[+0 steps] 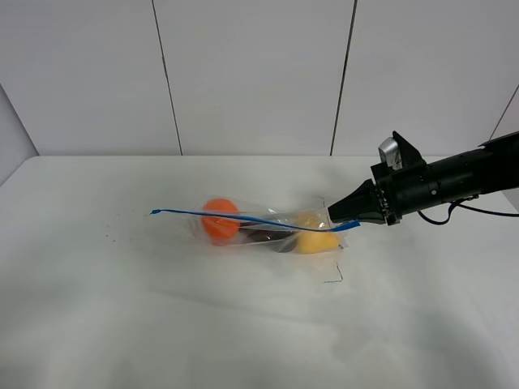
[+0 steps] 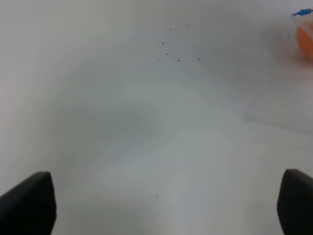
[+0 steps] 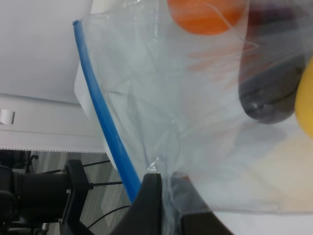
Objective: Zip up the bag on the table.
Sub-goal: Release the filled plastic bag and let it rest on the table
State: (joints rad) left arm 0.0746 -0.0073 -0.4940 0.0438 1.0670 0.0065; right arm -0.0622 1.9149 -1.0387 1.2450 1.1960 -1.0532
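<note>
The black right gripper (image 1: 350,217), at the end of a black arm reaching in from the right of the high view, has its fingers pressed together on the end of the clear, crinkly plastic zip bag (image 1: 268,225), pinching the plastic just beside the blue zipper strip (image 1: 243,218). In the right wrist view the two dark fingertips (image 3: 151,196) meet on a fold of the clear film (image 3: 166,122), with the blue strip (image 3: 105,127) running away from them along the bag's edge.

The strip stretches from the gripper toward the left of the high view, its far end lifted slightly above the surface. Through the plastic show an orange round item (image 1: 220,220), a dark purple item (image 1: 261,235) in the middle, and a yellow item (image 1: 315,240) nearest the gripper.

The bag lies near the middle of the large plain white table (image 1: 162,324).

The left gripper (image 2: 161,205) hovers over bare tabletop with its two black fingers (image 2: 29,203) spread wide apart, holding nothing. The bag's orange end (image 2: 305,39) shows only at the edge of that view, well apart from the fingers.
</note>
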